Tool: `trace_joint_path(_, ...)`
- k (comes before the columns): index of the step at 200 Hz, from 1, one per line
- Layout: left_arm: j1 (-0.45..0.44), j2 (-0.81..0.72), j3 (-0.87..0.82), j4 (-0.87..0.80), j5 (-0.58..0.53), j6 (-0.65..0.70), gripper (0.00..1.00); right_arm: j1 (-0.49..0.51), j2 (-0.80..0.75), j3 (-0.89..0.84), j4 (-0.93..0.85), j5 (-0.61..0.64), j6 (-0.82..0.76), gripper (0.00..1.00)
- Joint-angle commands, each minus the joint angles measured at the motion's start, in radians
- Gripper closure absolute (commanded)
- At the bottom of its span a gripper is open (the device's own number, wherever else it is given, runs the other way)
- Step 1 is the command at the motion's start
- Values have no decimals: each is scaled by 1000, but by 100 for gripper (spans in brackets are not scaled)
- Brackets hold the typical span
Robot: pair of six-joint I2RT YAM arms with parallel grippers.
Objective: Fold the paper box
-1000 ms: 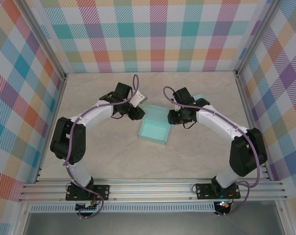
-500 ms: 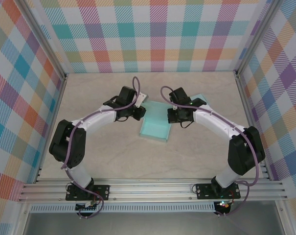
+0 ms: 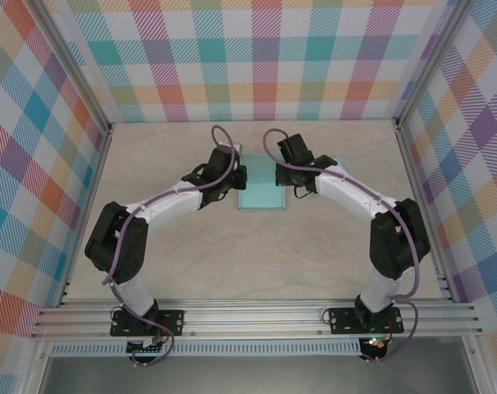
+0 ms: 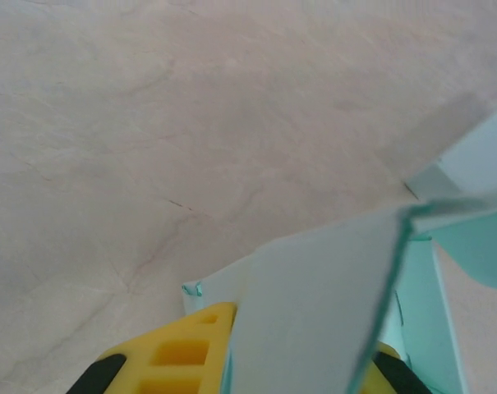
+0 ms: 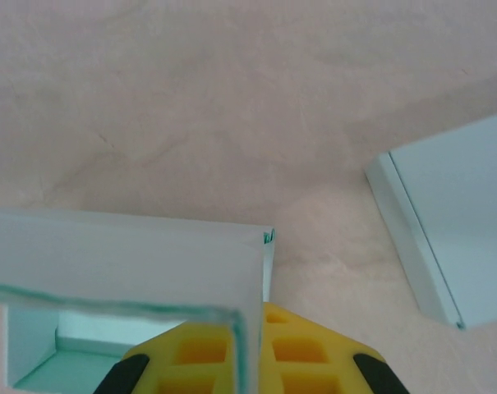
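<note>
Both arms have swung away from their bases and carried the pale teal paper box [image 3: 260, 195] with them. It was skewed a second ago and now sits square between them. The left gripper [image 3: 235, 176] is on the box's left wall, and in the left wrist view the yellow fingers [image 4: 182, 361] are pinched narrow on that upright paper wall. The right gripper [image 3: 288, 180] mirrors it on the opposite wall. Its yellow pads [image 5: 289, 349] are closed thin at the wall's end, with the box's hollow off to their left.

So here's the relation that matters. The box lies straight across between the two grippers, inward of each, and each held wall runs away from the bases. Neither arm is nearer, since both are already in contact. Any fold from here looks like a matched, inward job, one wall per side.

Outboard of the right gripper, apart from the box, a pale teal box-like paper piece with side walls lies on the beige marbled tabletop [image 3: 256, 263]. I can't tell whether it belongs to the box.
</note>
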Motion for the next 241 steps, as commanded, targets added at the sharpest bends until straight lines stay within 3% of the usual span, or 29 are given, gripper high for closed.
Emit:
trace_joint_path(1, -21, 27, -16, 108, -41, -140, 85, 7, 37, 18, 96, -16, 7, 100)
trace_joint_path(36, -35, 30, -93, 215, -88, -246, 83, 23, 41, -48, 180, -12, 31, 100)
trace_joint_path(62, -56, 29, -128, 250, -131, -267, 79, 51, 27, -91, 217, 23, 31, 100)
trace_joint_path(113, -85, 6, -229, 329, -194, -313, 80, 84, 4, -158, 256, 59, 39, 100)
trace_joint_path(241, -97, 5, -358, 402, -216, -364, 83, 113, -13, -258, 304, 77, 69, 100)
